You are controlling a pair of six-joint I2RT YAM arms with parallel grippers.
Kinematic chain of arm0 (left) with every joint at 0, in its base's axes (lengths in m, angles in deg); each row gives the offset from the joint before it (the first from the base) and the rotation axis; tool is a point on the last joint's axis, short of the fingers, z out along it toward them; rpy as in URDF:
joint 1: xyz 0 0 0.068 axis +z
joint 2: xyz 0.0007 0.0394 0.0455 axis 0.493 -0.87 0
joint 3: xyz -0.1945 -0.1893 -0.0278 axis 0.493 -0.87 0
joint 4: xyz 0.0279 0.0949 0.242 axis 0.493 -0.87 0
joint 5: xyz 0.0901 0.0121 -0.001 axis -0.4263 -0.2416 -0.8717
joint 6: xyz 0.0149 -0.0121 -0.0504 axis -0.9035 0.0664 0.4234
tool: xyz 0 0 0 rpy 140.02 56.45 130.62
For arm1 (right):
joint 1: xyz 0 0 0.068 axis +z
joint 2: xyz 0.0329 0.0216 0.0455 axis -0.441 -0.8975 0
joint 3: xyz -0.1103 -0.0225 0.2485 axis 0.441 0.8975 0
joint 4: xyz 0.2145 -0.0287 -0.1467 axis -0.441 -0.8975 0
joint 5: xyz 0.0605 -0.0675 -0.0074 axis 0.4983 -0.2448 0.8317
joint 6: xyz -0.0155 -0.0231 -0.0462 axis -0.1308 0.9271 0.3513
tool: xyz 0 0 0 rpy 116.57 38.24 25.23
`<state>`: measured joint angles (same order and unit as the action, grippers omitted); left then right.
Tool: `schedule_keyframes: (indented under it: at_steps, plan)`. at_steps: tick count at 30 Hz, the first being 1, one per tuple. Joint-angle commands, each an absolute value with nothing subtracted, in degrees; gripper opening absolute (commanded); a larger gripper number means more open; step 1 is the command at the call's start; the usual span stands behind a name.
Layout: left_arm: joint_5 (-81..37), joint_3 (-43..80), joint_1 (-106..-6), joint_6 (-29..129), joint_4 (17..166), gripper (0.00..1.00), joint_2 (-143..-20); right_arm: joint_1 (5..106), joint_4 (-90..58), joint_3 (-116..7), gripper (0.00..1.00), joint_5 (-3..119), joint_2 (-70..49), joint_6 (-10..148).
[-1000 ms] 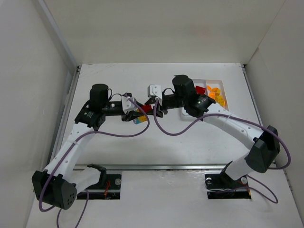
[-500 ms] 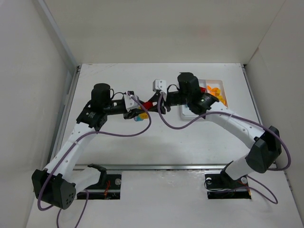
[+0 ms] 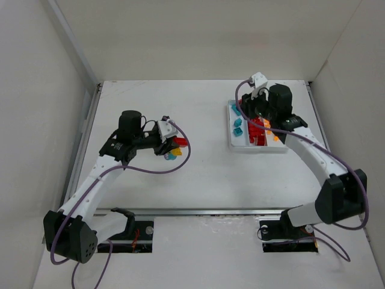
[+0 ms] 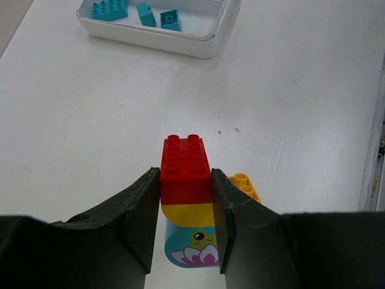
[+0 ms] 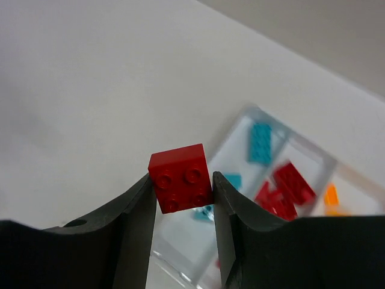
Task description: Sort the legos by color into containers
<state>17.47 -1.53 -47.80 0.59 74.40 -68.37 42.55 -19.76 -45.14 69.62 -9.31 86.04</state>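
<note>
Left gripper (image 4: 186, 180) clamps a 3-piece stack (image 4: 186, 208) between its fingers: red farthest out, then yellow, then teal. The yellow piece sticks out just right of its right finger, and the tray (image 4: 174, 43) sits well ahead. Right gripper (image 5: 181, 180) pinches 1 red brick (image 5: 180, 171) above the tray, where teal, red and orange legos (image 5: 293, 182) lie beyond its fingers.
</note>
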Motion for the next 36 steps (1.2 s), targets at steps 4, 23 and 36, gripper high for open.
schedule_keyframes:
  at_steps: [4,23,36]
  plan:
    - [15.7,-2.4,-47.8,2.7,79.2,0.0,-67.3,35.6,-31.1,-48.7,0.0,50.1,-23.6,71.8]
    - [15.6,-3.5,-47.8,3.2,82.6,0.0,-65.7,35.0,-31.1,-53.2,0.84,55.7,-24.7,76.8]
    - [31.9,0.2,-47.8,-3.8,80.6,0.0,-66.3,62.2,-25.2,-46.2,0.9,89.6,-8.3,118.3]
